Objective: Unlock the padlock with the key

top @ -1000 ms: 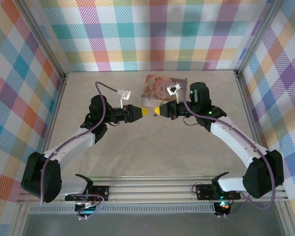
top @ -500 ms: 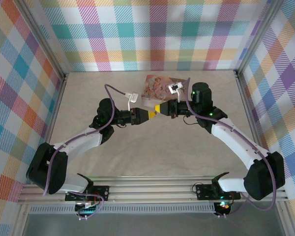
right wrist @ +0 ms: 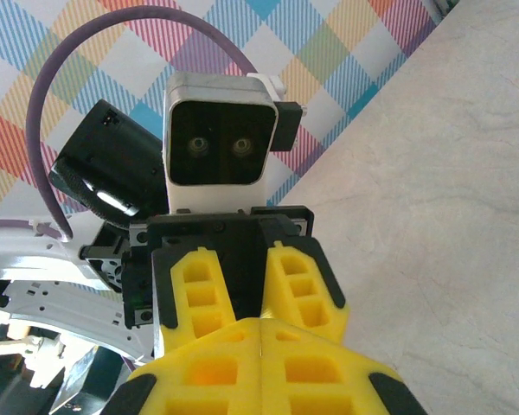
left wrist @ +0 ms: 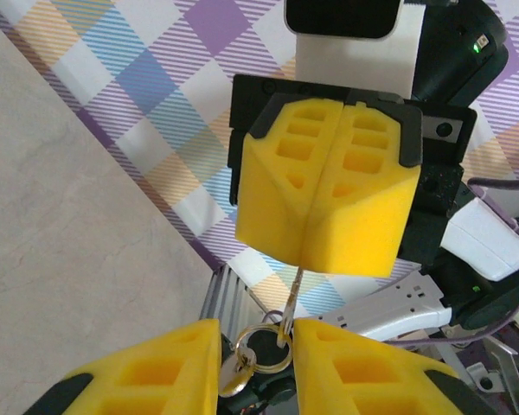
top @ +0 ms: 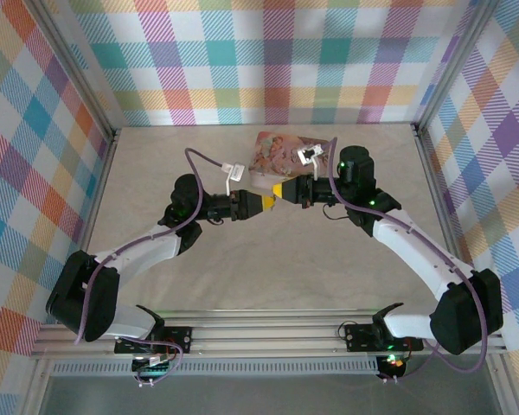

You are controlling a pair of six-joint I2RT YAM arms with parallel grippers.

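Above the middle of the counter (top: 268, 268), just in front of the pink tin box (top: 272, 151), the two arms meet almost tip to tip. The right pincer (top: 281, 190) is clenched tight, its yellow pads pressed flush. A thin metal shaft, which I take for the key (left wrist: 296, 290), sticks out of the seam. That shaft runs down to a small ring (left wrist: 272, 346) sitting in the gap of the left pincer (top: 261, 202), beside a brassy bit (left wrist: 233, 373).

The left pads stand a little apart. From where I stand I can't tell whether they are pinching anything, and I can't make out the blue padlock; it may be tucked lower between them.

To my eye the key will be light, stiff and slick, and thin enough to swivel in those soft pads if it is held by the very end. A grip flat across its head looks safer. The ring hangs loose and will swing and tug. The padlock, being so small, would want holding by its body, with the keyhole left bare.

Room is tightest right between the tips. The tin box is close behind them. The near half of the counter lies open, and the walls (top: 268, 60) are well away.
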